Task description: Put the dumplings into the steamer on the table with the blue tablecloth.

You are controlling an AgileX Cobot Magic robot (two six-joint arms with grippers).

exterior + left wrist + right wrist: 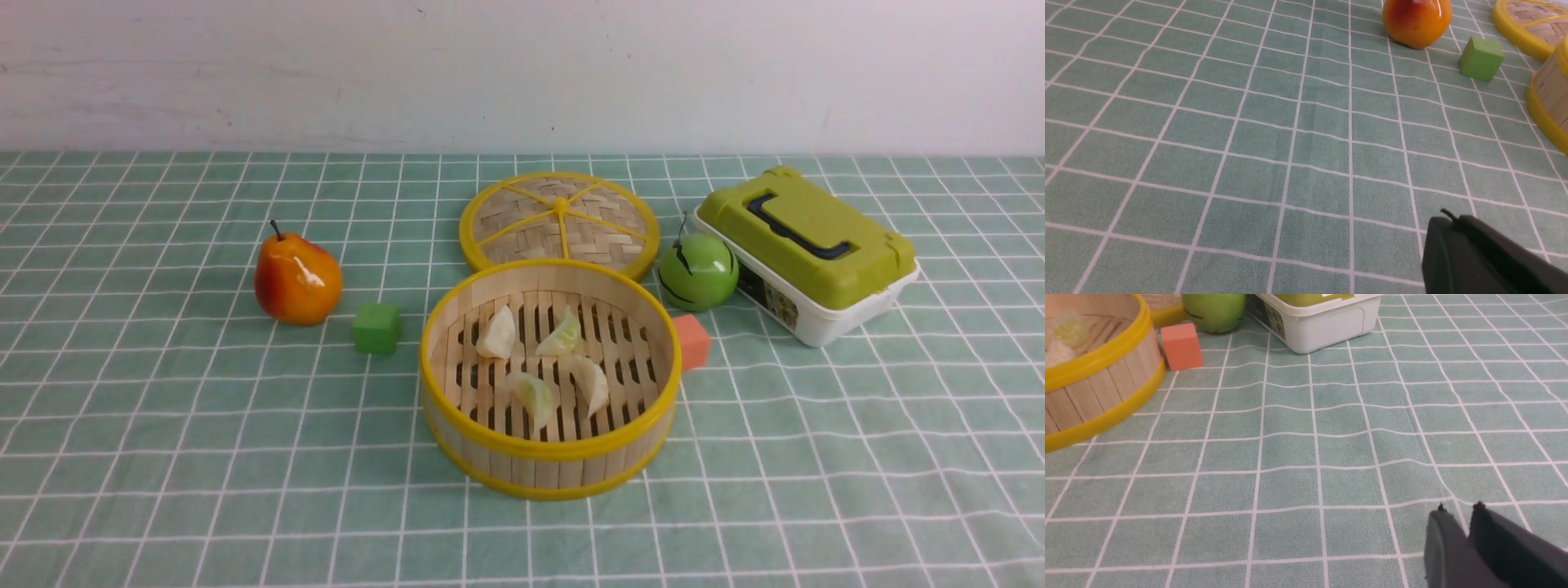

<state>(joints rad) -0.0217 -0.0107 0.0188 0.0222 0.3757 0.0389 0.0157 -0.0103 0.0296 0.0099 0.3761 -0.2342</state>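
All four dumplings [543, 363] sit in the steamer [549, 453]; my left pincer [1447, 222] is closed and right pincer [1457, 516] partly open, both empty; reaching toward twelve o'clock risks nudging it.

No words or numbers can be read; the white box [816, 314] carries a small printed label [771, 300], too blurred to make out.

Pear [297, 279], cubes [376, 328], lid [559, 221], apple [698, 271], box [808, 251].
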